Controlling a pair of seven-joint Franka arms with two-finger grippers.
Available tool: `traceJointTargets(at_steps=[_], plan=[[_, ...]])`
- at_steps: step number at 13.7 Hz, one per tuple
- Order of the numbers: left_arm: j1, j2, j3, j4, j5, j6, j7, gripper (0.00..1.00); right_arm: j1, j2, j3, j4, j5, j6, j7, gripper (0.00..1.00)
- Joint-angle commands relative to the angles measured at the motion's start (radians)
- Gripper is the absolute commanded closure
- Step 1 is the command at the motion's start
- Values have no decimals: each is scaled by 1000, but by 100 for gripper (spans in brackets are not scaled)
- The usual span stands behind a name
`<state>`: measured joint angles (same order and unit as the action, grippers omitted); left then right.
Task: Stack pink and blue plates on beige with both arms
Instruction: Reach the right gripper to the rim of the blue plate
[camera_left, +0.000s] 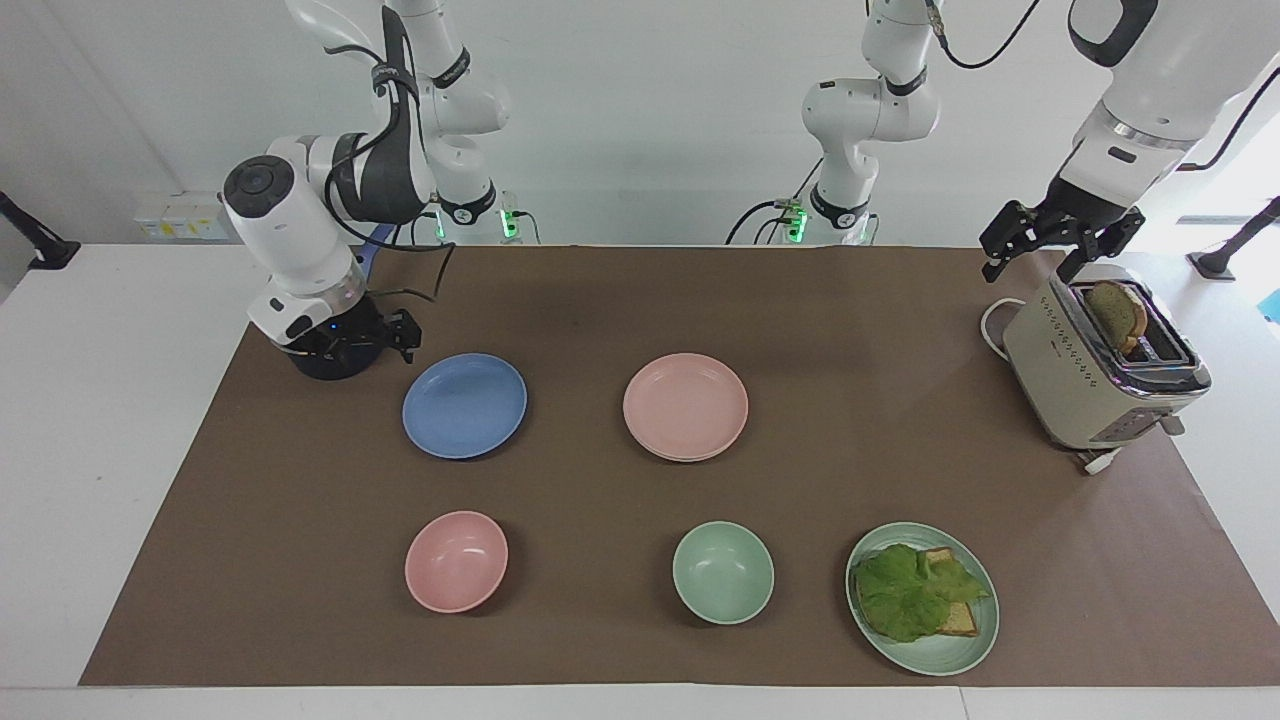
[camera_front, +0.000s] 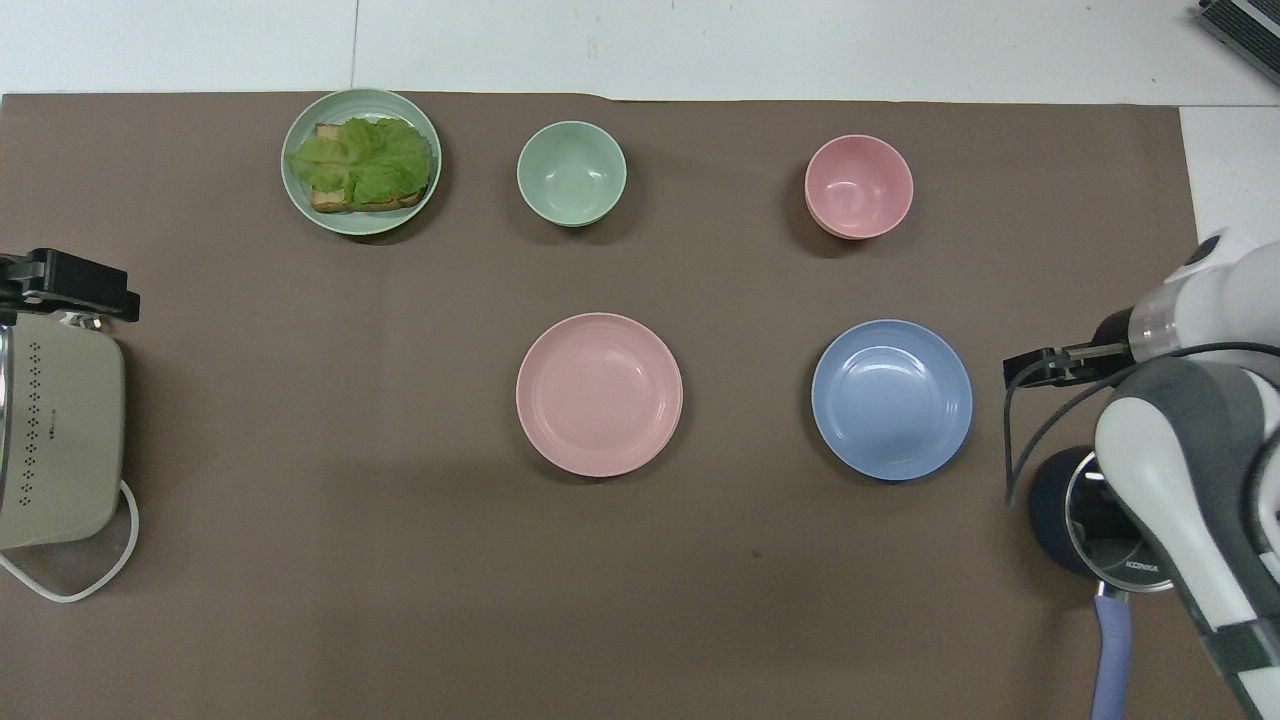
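Right gripper (camera_left: 375, 345): my jaws released, above the brown sheet next to the pot (camera_left: 330, 362), beside the blue plate (camera_left: 464, 405).
Left gripper (camera_left: 1060, 245): jaws released, above the toaster (camera_left: 1090, 375).
Pink plate (camera_left: 685, 405): beside the blue plate, toward the toaster.

A matt brown paper-like sheet (camera_left: 600, 300) covered the white, smooth table (camera_left: 120, 400). At its middle, the pink plate (camera_left: 685, 405) looked matt and smooth; just under it, a second rim showed. Beside the pink plate, the blue plate (camera_left: 464, 404) had a soft satin sheen. The toaster (camera_left: 1095, 375), well apart from the pink plate, had brushed beige metal sides and a glossy chromed top. The saucepan (camera_front: 1060, 510) was dark, with a glossy glass lid.
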<state>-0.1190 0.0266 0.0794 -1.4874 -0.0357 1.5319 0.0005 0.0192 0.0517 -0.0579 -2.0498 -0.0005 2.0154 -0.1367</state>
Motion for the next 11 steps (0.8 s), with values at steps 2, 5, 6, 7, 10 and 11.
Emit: traceJointTargets(at_steps=[2,5,6,7,10,11], plan=[[-1,-8,0,-8,20,-6,9,0,-22,8,4,-143,31,155,-101,0],[-1,-8,0,-8,20,-6,9,0,-22,25,4,-170,71,174,-109,0],[-1,-8,0,-8,20,-6,9,0,-22,37,4,-177,89,187,-127,0],[-1,-8,0,-8,20,-7,7,0,-24,49,3,-184,100,210,-142,0],[-1,-8,0,-8,20,-6,9,0,-31,83,4,-199,108,252,-161,0],[-1,-8,0,-8,20,-7,9,0,-33,88,4,-199,109,258,-165,0]])
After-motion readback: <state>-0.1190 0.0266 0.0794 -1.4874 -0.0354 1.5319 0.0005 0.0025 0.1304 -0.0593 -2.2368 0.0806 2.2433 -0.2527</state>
